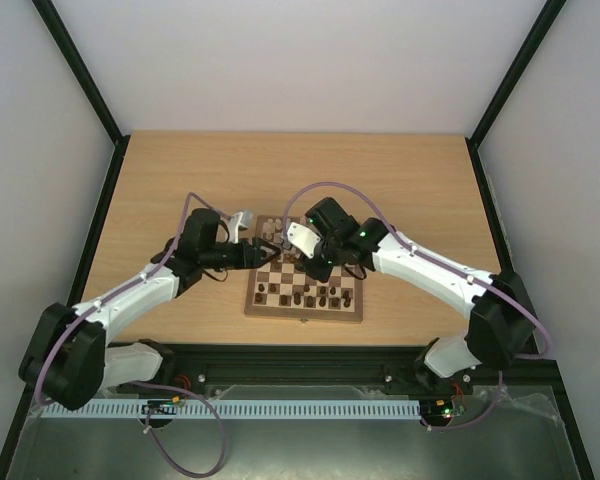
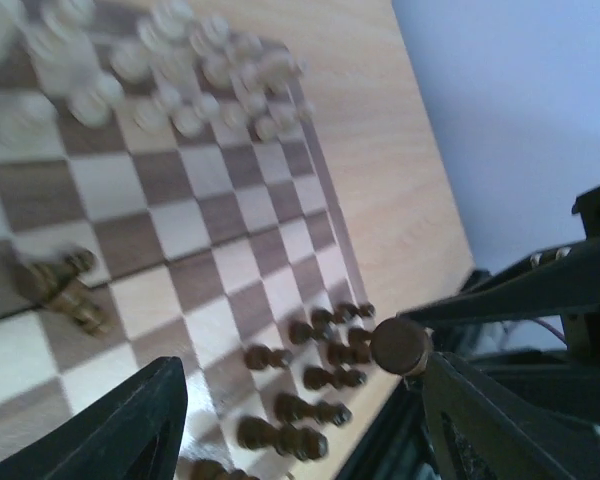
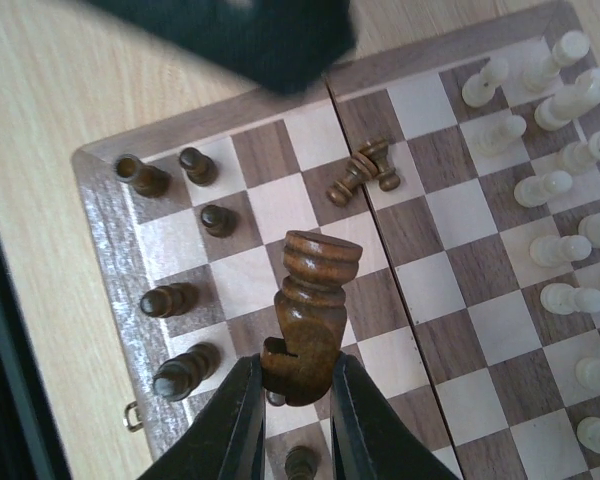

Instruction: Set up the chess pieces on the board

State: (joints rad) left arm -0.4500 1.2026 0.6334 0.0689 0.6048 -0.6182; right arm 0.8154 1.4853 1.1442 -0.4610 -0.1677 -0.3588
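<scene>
The board [image 1: 302, 314] lies between my arms, seen closer in the right wrist view [image 3: 450, 290]. Pale pieces [image 3: 560, 190] stand along its far rows and dark pieces [image 3: 175, 300] along its near rows. One or two dark pieces [image 3: 365, 168] lie toppled near the middle. My right gripper [image 3: 295, 395] is shut on a dark brown knight [image 3: 315, 300], held tilted above the dark side. My left gripper [image 2: 300, 420] hangs open and empty over the board's left part. The knight's round base [image 2: 400, 344] shows beside its right finger [image 2: 500, 425].
The board sits on a wooden table [image 1: 180, 190] with black frame posts at the sides. The two grippers [image 1: 258, 252] [image 1: 318, 264] are close together over the board. A brass clasp [image 3: 130, 415] sticks out of the board's near edge.
</scene>
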